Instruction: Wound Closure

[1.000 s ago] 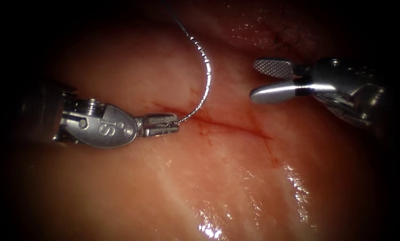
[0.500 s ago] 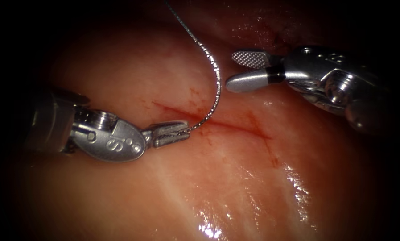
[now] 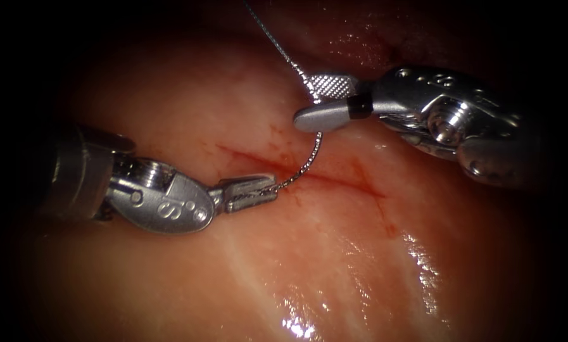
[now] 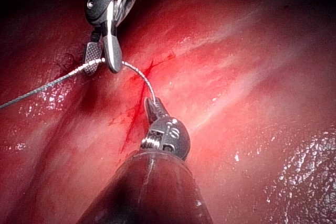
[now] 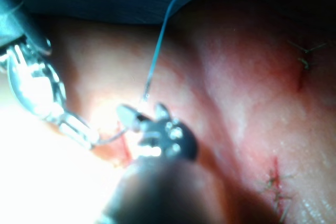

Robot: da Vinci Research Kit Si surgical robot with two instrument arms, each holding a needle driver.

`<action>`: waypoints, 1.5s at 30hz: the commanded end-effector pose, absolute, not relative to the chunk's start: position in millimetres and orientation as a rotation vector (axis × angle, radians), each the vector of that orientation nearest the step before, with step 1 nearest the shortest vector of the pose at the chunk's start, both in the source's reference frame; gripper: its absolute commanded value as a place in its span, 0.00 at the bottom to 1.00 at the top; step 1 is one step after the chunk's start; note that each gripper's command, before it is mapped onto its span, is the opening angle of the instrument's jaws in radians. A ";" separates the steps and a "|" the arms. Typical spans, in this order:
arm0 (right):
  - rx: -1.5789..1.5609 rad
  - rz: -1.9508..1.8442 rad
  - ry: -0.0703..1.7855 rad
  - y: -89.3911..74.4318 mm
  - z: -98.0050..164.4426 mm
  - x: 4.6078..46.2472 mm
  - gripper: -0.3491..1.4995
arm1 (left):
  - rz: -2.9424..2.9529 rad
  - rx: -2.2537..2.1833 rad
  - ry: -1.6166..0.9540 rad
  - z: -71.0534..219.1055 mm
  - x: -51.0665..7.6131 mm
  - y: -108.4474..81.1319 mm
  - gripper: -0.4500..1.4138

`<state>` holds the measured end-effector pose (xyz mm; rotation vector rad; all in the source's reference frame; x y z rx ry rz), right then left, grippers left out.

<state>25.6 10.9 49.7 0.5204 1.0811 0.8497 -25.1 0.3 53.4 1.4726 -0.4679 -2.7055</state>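
- Endoscope: left tool (image 3: 268, 189) has its jaws clamped on the strand (image 3: 309, 155) at the very tips, right over the left end of the cut (image 3: 334, 178).
- The strand arcs up and to the right from those tips, across the cut, and into the gap of the right tool (image 3: 304, 100). The thread then runs on up and left toward the dark top edge.
- The right tool's jaws are apart, one above the strand and one below, straddling it without pinching. They hold nothing.
- Key relation: the strand lies crosswise between the right jaws, its long axis roughly square to them. The right tool is the nearer one to the free run, so a grasp there looks to need only a closing.
- The tissue (image 3: 296, 266) is wet and shiny below the cut, and red fluid lines the cut.
- I cannot tell where the needle is.
- Left wrist: left tool (image 4: 149, 102) grips the strand's end beside the cut (image 4: 131, 124). The strand (image 4: 42, 88) passes through the spread jaws of the right tool (image 4: 102, 60) and the thread runs on past them.
- Right wrist: right tool (image 5: 143, 113) has its jaws parted. The thread (image 5: 157, 40) rises from between them, and the left tool (image 5: 86, 136) is just beside.
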 end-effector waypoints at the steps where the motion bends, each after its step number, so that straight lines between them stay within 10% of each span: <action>1: 0.521 0.844 1.078 10.7 50.4 26.5 0.49 | -2.702 1.476 -0.462 54.0 -25.5 -0.3 0.00; 3: 0.519 0.845 1.078 10.7 50.5 26.6 0.28 | -2.697 1.473 -0.466 53.9 -25.6 -0.4 0.00; 4: 0.523 0.850 1.077 10.7 50.5 26.7 0.00 | -2.695 1.476 -0.464 53.9 -25.6 -0.4 0.00; 14: 0.504 0.884 1.093 11.6 50.4 26.4 0.00 | -2.673 1.504 -0.452 53.9 -25.6 -0.3 0.04; 17: 0.505 0.882 1.094 11.5 50.4 26.2 0.00 | -2.829 1.657 -0.253 53.6 -25.3 0.4 0.67; 18: 0.506 0.881 1.094 11.5 50.4 26.1 0.00 | -2.860 1.697 -0.201 53.5 -25.2 0.6 0.70; 45: 0.244 0.191 1.503 10.7 46.6 25.8 0.00 | -2.906 2.012 1.417 54.0 -22.8 7.4 0.60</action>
